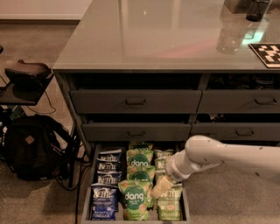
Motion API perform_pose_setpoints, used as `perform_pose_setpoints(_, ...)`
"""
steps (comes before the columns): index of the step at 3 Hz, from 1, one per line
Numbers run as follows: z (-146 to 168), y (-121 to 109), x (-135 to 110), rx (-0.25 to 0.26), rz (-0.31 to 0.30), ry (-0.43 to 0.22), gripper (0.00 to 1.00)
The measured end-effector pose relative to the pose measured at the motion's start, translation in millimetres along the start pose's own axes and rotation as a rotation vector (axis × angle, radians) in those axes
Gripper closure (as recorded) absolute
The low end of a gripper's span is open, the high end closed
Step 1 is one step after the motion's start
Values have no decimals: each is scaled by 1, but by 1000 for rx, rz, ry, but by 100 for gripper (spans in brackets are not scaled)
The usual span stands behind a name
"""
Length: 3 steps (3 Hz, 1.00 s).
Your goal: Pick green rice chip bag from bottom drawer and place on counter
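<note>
The bottom drawer (87, 199) is pulled open at the foot of the cabinet. It holds three rows of bags. The middle row is green rice chip bags with "dang" lettering; the front one (133, 199) stands upright, with others (140, 160) behind it. My white arm reaches in from the right. My gripper (160, 188) hangs over the right row of the drawer, just right of the front dang bags, above a pale green Kettle bag (169, 206). The counter (166, 33) is the glossy grey top above.
Blue Kettle bags (105, 199) fill the left row. Two closed drawer fronts (135, 103) sit above the open drawer. A dark cup (257, 9) and a checkered board (267, 53) stand on the counter's far right. A black backpack (30, 146) and cables lie on the floor at left.
</note>
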State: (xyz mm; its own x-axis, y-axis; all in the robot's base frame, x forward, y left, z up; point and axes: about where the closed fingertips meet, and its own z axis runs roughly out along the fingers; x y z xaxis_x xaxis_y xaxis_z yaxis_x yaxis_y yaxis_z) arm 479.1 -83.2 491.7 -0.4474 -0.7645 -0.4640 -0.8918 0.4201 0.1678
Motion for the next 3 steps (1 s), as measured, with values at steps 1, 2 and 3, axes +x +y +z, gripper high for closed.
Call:
perform_pose_setpoints(1, 76, 14, 22, -82, 95, -43, 0)
perform_pose_setpoints(2, 143, 26, 43, -113, 173, -75, 0)
perform_pose_setpoints(3, 201, 27, 47, -124, 198, -119, 0)
